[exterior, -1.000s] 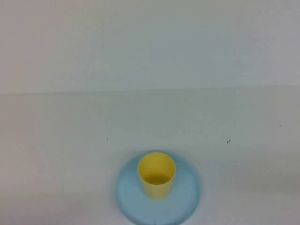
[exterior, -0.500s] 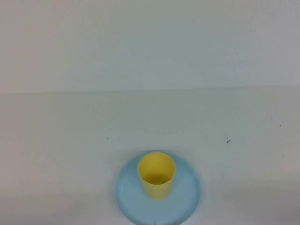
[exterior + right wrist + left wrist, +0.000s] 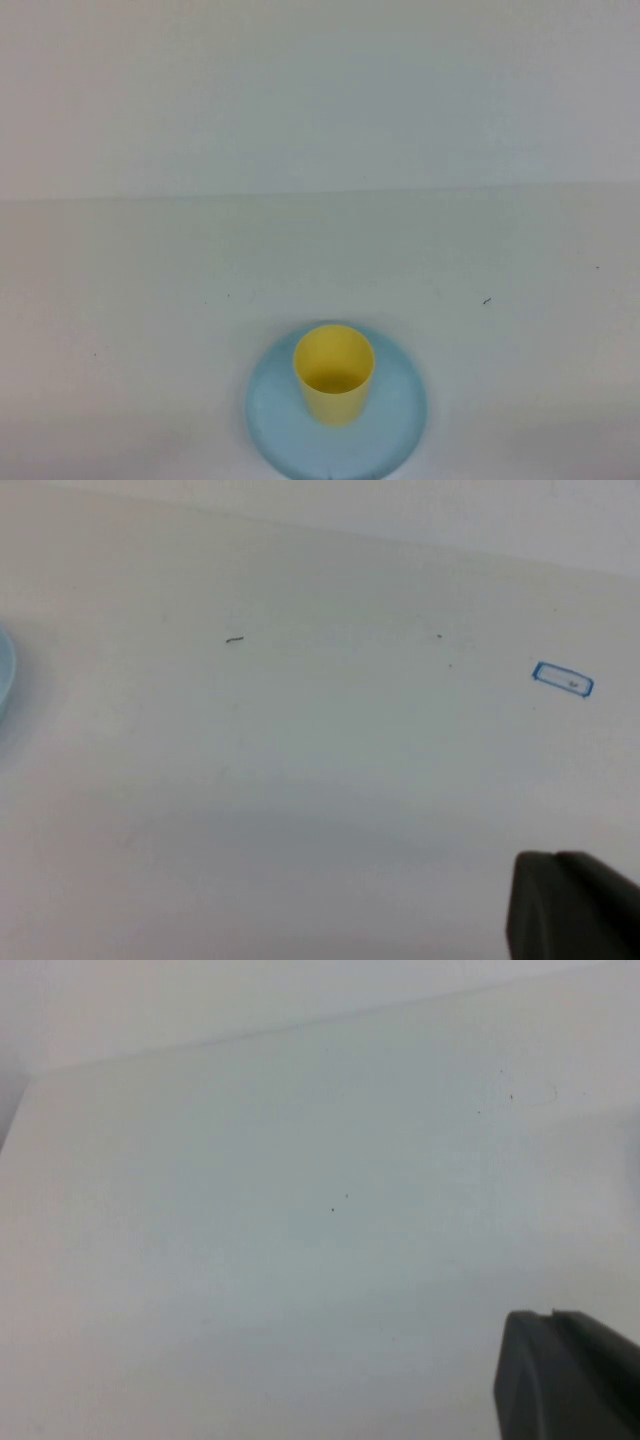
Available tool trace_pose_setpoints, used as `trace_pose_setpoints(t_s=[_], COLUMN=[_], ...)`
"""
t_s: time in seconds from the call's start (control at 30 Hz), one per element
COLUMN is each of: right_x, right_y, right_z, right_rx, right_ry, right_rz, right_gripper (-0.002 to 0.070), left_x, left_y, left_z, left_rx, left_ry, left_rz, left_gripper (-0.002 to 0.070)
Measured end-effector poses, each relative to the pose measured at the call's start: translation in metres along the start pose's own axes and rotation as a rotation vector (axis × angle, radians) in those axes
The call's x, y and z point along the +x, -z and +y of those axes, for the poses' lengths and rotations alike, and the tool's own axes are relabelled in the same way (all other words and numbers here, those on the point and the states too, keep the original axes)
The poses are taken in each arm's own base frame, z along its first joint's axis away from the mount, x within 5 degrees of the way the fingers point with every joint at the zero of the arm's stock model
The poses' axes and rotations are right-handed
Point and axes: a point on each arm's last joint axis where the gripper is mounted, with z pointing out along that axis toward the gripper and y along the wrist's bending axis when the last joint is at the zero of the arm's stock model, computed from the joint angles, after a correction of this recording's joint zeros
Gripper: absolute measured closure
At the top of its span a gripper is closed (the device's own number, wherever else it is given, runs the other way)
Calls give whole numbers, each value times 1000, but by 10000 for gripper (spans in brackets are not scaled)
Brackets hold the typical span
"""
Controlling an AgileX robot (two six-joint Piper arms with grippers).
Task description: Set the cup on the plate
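Note:
The yellow cup (image 3: 334, 375) stands upright on the light-blue plate (image 3: 400, 420), near the table's front edge in the high view. No arm shows in that view. In the left wrist view my left gripper (image 3: 548, 1318) is shut, with nothing in it, over bare white table. My right gripper (image 3: 552, 860) is shut too, empty, above the table; a sliver of the plate (image 3: 4, 675) shows at the edge of the right wrist view.
The white table (image 3: 320, 260) runs back to a pale wall. A small blue-outlined rectangle (image 3: 562, 679) is marked on the table in the right wrist view, and a few dark specks (image 3: 487, 300) lie on the surface.

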Motion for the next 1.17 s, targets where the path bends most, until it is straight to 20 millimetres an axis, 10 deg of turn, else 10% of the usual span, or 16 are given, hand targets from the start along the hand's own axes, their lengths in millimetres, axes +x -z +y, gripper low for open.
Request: trace_pose_setpoints(t_s=[1.17], right_x=[2], right_y=[1], right_z=[-13], right_rx=[148], right_ry=[-21], right_rz=[18], right_gripper=[676], left_x=[0], left_y=[0], left_z=[0], left_rx=[-1], left_ry=[-2], left_rz=[0], left_gripper=[675])
